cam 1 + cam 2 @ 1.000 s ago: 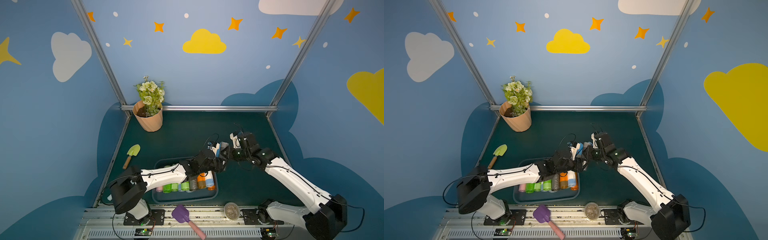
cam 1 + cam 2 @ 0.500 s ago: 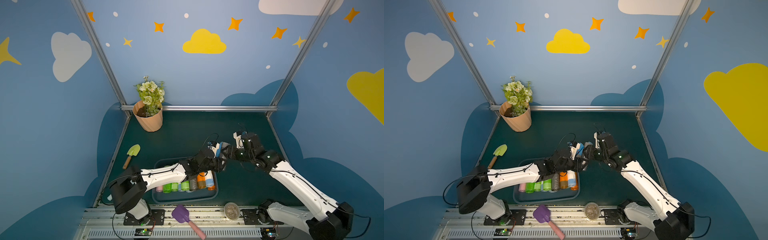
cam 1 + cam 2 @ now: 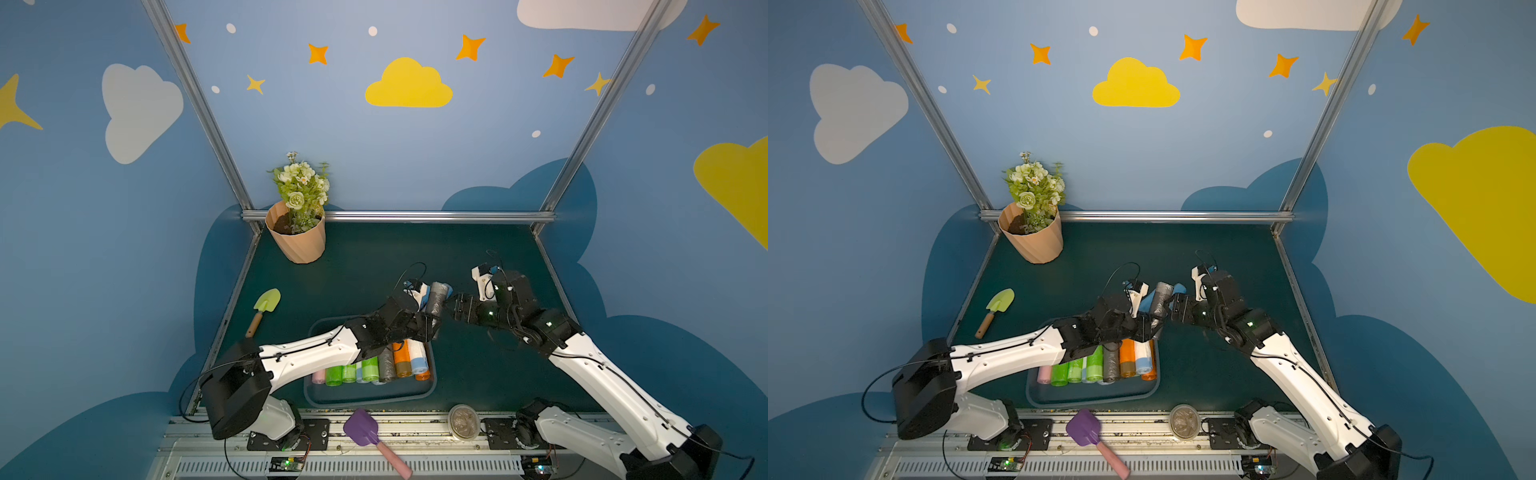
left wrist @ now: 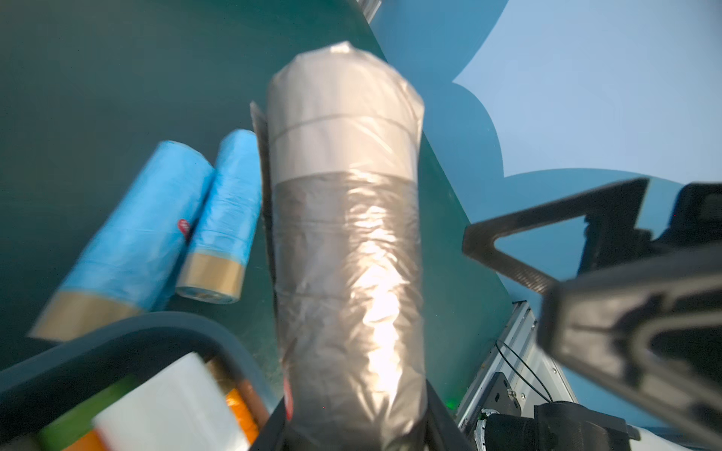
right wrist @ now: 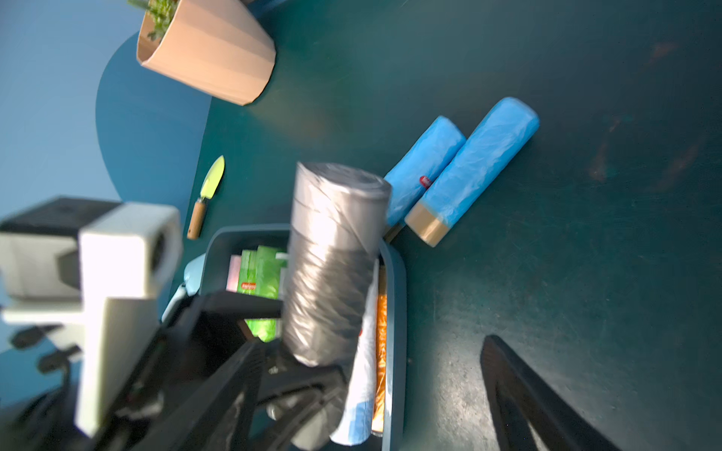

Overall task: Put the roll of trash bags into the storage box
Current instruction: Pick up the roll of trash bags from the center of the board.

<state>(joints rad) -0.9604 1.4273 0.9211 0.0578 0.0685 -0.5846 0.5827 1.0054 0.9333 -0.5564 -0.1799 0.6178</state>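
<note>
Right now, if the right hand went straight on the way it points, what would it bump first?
Most likely the grey roll of trash bags, held up by the left hand. The open right hand points right at it, very close.

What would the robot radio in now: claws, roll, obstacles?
Left claw shut on grey roll, raised by far rim of storage box. Right claw open alongside. Two blue rolls lie beyond box, not blocking.

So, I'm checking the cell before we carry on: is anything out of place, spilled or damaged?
Two blue rolls lie on the table just outside the box, not in it. A purple scoop and a round dish sit on the front metal rail, off the table. Nothing looks spilled or broken.
</note>
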